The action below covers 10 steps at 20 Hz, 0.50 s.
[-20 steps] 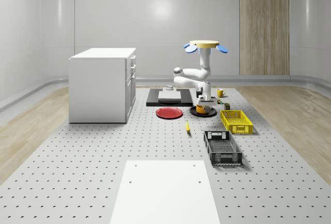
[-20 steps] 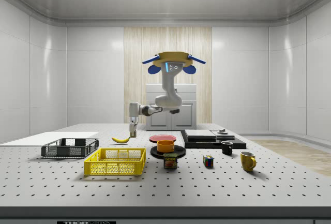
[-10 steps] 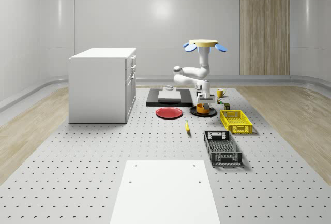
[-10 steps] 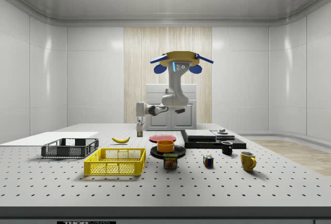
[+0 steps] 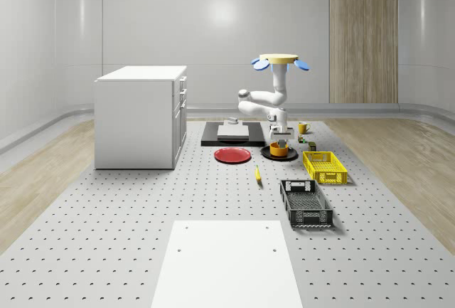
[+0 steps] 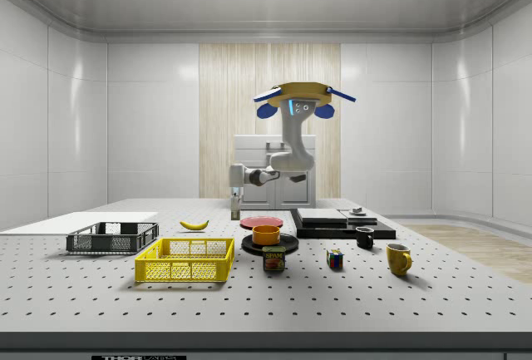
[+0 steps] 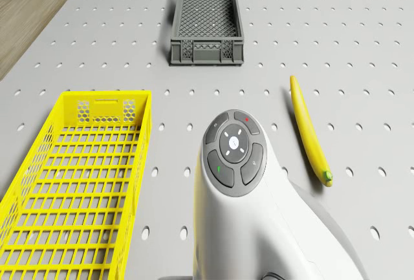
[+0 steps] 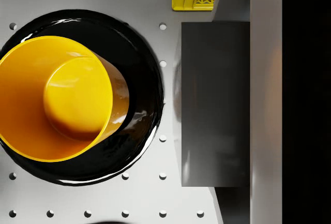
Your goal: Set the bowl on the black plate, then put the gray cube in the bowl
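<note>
An orange bowl (image 5: 279,149) (image 6: 266,234) (image 8: 51,100) stands upright on the black plate (image 5: 266,154) (image 6: 288,244) (image 8: 139,53). The drone (image 5: 279,60) (image 6: 304,94) hovers above the table, beyond the plate in the whole-scene view. Its arm reaches down, and my gripper (image 5: 280,137) (image 6: 235,209) hangs just above the table, a little to the side view's left of the bowl. In the wrist view a gray cube (image 8: 214,102) sits close to the camera beside the bowl, held in the gripper. It is off the bowl's opening.
Near the plate are a red plate (image 5: 232,155), a banana (image 5: 257,173) (image 7: 309,131), a yellow basket (image 5: 324,166) (image 7: 77,183) and a black crate (image 5: 306,203) (image 7: 207,21). A dark slab (image 5: 232,136) carries a small gray object. A can (image 6: 274,258), mugs (image 6: 398,258) and a white cabinet (image 5: 141,116) stand around.
Drone and arm have shifted toward the side view's right, bringing the gripper and cube closer to the bowl. Bowl and plate have not moved.
</note>
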### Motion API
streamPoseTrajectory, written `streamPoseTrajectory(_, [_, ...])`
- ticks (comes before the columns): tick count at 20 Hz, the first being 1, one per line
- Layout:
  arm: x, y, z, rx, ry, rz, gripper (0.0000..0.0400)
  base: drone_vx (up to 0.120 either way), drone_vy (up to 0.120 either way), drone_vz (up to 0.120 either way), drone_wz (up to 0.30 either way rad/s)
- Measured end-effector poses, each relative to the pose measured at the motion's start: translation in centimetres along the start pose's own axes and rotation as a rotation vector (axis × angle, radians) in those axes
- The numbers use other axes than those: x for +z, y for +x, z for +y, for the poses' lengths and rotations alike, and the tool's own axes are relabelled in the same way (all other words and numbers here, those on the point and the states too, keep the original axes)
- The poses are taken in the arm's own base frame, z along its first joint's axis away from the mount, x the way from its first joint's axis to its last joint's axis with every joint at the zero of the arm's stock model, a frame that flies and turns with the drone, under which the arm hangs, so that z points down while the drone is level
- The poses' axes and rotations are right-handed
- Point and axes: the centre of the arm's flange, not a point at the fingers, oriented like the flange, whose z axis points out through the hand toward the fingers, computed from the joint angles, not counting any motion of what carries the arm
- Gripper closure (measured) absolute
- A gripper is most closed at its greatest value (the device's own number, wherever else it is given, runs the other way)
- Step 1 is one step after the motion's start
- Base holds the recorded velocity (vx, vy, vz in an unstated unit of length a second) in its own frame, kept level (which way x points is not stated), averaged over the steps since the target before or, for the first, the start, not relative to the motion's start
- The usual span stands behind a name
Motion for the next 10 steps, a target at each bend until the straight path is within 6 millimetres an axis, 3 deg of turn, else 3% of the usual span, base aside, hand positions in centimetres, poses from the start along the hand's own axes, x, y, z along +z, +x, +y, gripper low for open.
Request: streamPoseTrajectory(10, [0.0,0.0,0.0,0.0,0.0,0.0,0.015,-0.12,0.0,0.0,0.0])
